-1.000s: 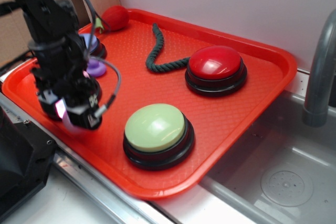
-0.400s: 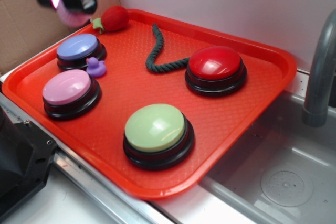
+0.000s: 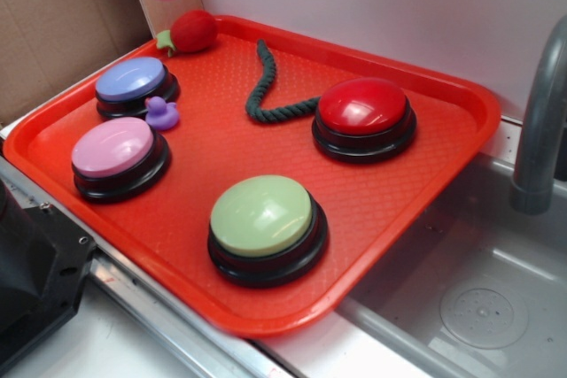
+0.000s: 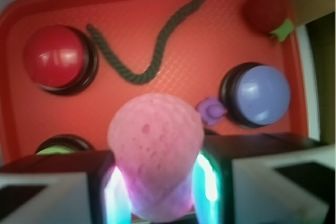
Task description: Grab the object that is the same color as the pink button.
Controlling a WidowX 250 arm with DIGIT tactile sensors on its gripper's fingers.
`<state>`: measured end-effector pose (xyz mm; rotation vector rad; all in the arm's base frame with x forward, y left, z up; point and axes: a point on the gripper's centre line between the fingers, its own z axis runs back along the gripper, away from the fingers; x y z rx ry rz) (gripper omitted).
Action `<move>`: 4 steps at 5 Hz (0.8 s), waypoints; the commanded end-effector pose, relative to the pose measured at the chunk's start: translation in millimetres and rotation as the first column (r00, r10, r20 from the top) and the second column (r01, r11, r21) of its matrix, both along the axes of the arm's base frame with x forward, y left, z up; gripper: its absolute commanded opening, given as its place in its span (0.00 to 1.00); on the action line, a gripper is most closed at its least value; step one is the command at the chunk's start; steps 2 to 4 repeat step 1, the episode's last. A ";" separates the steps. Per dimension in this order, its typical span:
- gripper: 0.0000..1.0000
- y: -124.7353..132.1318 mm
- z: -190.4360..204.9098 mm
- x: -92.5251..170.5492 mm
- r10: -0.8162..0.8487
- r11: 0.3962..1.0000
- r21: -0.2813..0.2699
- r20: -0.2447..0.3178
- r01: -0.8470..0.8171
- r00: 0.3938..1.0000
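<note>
High above the tray (image 3: 447,95), jaws clamp the half-hidden pink ball (image 4: 156,153).

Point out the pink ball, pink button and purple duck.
pink ball (image 4: 156,153), wrist view, middle of its dimpled surface
pink button (image 3: 113,147), exterior view, top of the dome
purple duck (image 3: 161,114), exterior view, its body

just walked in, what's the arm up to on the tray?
The gripper is shut on the pink ball and holds it well above the orange tray, near its back left corner by the plush strawberry. The ball matches the pink button, which sits untouched on the tray's left side. The lavender-blue, red and green buttons, the purple duck and the green rope also lie on the tray.
</note>
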<state>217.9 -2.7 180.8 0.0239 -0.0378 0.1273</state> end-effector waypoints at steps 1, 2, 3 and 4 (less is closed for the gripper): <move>0.00 3.8 12.5 5.9 -0.010 1.000 0.006 0.082 0.010 0.997; 0.00 3.8 12.5 5.9 -0.010 1.000 0.006 0.082 0.010 0.997; 0.00 3.8 12.5 5.9 -0.010 1.000 0.006 0.082 0.010 0.997; 0.00 3.8 12.5 5.9 -0.010 1.000 0.006 0.082 0.010 0.997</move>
